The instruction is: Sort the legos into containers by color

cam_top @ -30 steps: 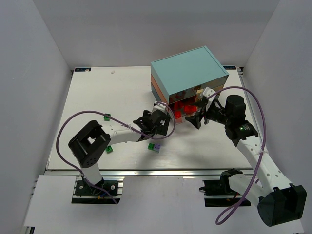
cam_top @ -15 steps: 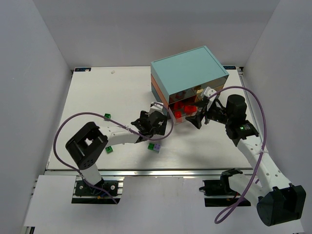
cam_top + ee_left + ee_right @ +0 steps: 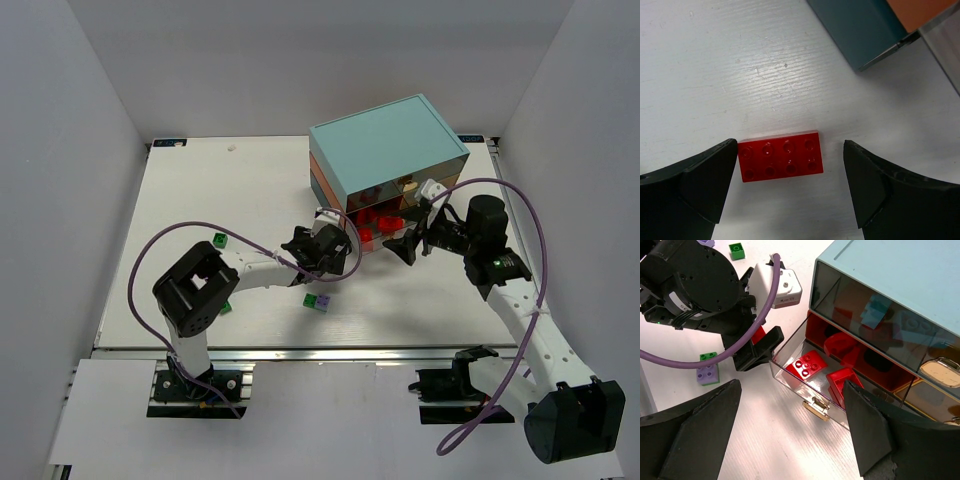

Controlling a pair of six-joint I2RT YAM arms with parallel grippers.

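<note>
A red lego (image 3: pixel 780 156) lies flat on the table, studs up, between the fingers of my open left gripper (image 3: pixel 789 165), close against the left finger (image 3: pixel 705 175). That gripper (image 3: pixel 330 245) hangs low beside the chest (image 3: pixel 390 150). The chest's clear lower drawer (image 3: pixel 790 372) is pulled out and holds red legos (image 3: pixel 806 364). My right gripper (image 3: pixel 792 390) is open in front of the drawer's gold handle (image 3: pixel 815 407), holding nothing. Loose legos are a lilac-and-green pair (image 3: pixel 316 300) and two green ones (image 3: pixel 218 239) (image 3: pixel 226 306).
The left arm's purple cable (image 3: pixel 740 347) loops near the drawer's left corner. The chest's dark teal corner (image 3: pixel 860 30) stands just beyond the left gripper. Other drawers with gold handles (image 3: pixel 940 372) are closed. White walls enclose the table (image 3: pixel 200 190).
The left gripper drew back a little from the chest, then returned toward the drawer's left corner, and its elbow shifted right. The right arm has hardly moved. Both grippers stayed open.
</note>
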